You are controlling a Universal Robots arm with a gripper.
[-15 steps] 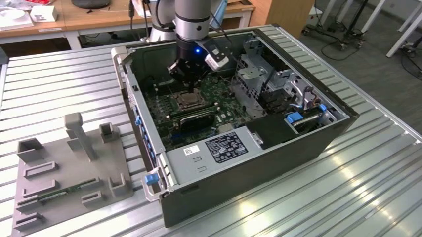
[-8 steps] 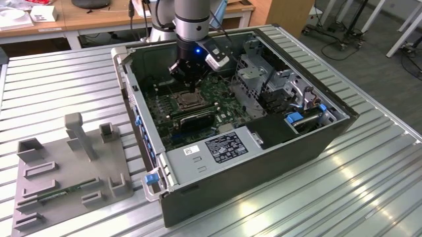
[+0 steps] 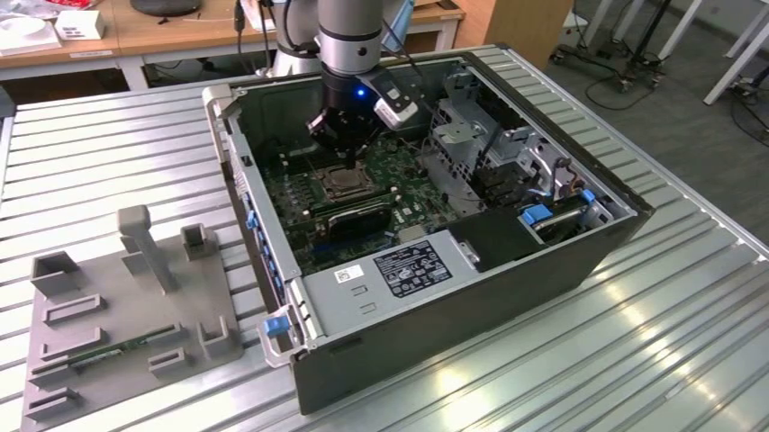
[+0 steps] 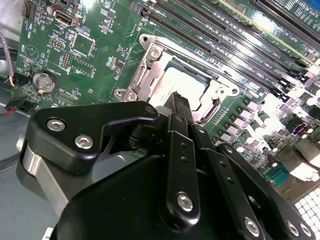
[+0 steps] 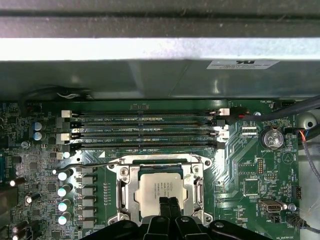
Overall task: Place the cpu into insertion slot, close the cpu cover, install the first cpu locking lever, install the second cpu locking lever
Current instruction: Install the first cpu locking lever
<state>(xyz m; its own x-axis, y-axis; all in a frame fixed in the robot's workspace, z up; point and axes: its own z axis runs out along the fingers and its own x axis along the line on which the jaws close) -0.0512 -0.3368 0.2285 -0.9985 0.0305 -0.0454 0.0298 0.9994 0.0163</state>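
The cpu (image 5: 161,189) is seen in the first wrist view seated in the insertion slot (image 5: 121,171), with the cpu cover (image 5: 196,190) lying flat around it. The gripper (image 5: 168,205) is held at the chip's edge, its fingers (image 5: 162,210) pressed together with nothing between them. Memory slots (image 5: 145,131) and a coin battery (image 5: 272,137) are shown beyond. In the exterior view the arm (image 3: 348,36) is shown reaching into an open computer case (image 3: 481,288), which is laid on a ribbed metal table (image 3: 625,360). A grey fixture tray (image 3: 132,306) sits at the exterior view's left, and wooden desks (image 3: 180,36) stand behind.
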